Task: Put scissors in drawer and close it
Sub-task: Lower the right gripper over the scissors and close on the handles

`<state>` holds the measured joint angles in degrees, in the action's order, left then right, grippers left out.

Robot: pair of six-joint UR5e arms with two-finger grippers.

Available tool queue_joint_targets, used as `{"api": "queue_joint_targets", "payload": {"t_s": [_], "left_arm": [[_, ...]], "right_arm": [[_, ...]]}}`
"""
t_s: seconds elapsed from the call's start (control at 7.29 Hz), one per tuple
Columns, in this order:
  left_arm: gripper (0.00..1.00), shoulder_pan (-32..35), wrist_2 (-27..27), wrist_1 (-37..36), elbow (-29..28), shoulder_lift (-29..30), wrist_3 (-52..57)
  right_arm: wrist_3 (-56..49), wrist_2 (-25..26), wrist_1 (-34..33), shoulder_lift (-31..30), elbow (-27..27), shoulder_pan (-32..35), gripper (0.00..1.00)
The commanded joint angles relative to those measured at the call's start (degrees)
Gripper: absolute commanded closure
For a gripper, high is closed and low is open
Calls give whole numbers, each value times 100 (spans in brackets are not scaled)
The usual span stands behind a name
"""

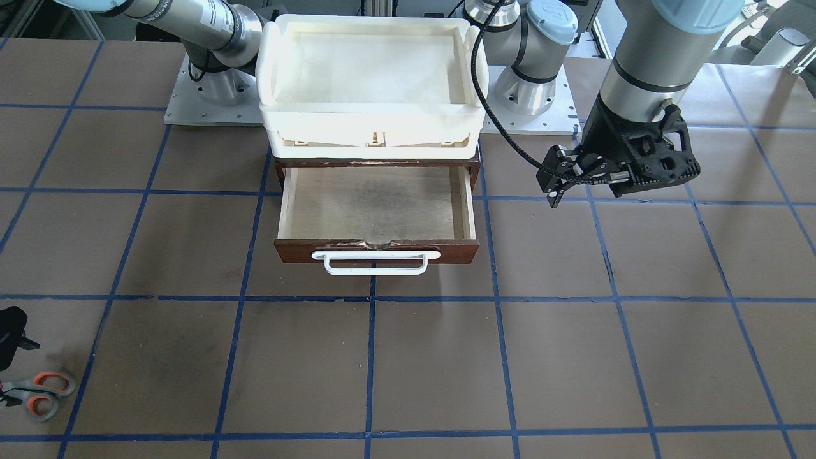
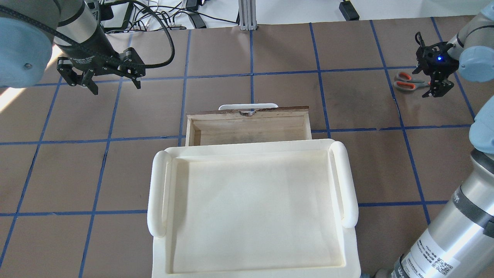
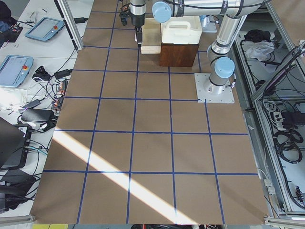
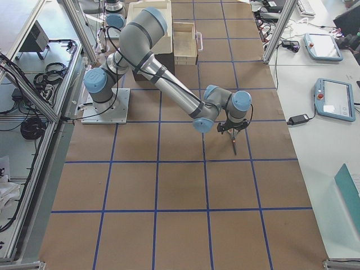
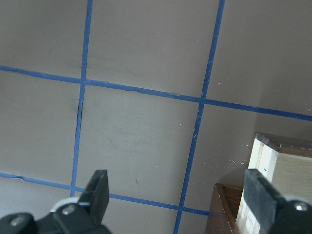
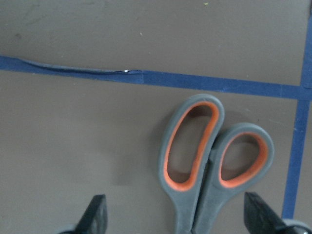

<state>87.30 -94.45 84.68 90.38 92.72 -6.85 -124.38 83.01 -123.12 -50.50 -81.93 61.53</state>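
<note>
The scissors [image 6: 209,161] lie flat on the brown table, with grey handle loops lined in orange-red. In the overhead view they [image 2: 408,81] are at the far right. My right gripper [image 6: 178,217] is open just above them, one finger on each side of the shanks below the loops, and it is not gripping. It also shows in the overhead view [image 2: 433,75]. The dark wooden drawer [image 1: 306,250] is pulled open at the table's middle, its pale inside bare and its white bar handle [image 1: 376,262] facing outward. My left gripper [image 2: 115,88] is open and empty, hovering beside the drawer.
A cream-white plastic tray [image 1: 370,118] sits on top of the drawer's cabinet, and its rim shows large in the overhead view [image 2: 154,193]. Both arm bases stand behind it. Blue tape lines grid the tabletop.
</note>
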Motion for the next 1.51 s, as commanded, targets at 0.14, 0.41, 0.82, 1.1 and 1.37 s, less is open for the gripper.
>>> {"api": "queue_joint_targets", "payload": {"t_s": [0.14,0.41,0.82,1.1,1.37], "left_arm": [[0,-2,23,-213,-3,193,18],[0,15,84,-382,-3,-7,9],[0,16,568,-417,-12,192,0],[0,-11,559,-426,-20,159,0],[0,-64,263,-426,-12,62,0]], "right_arm": [[142,39,-184,250,89,-1,0],[116,83,-230,304,195,-1,0],[98,371,-177,304,186,-1,43],[11,417,-177,278,195,-1,88],[28,348,-168,242,195,-1,100]]}}
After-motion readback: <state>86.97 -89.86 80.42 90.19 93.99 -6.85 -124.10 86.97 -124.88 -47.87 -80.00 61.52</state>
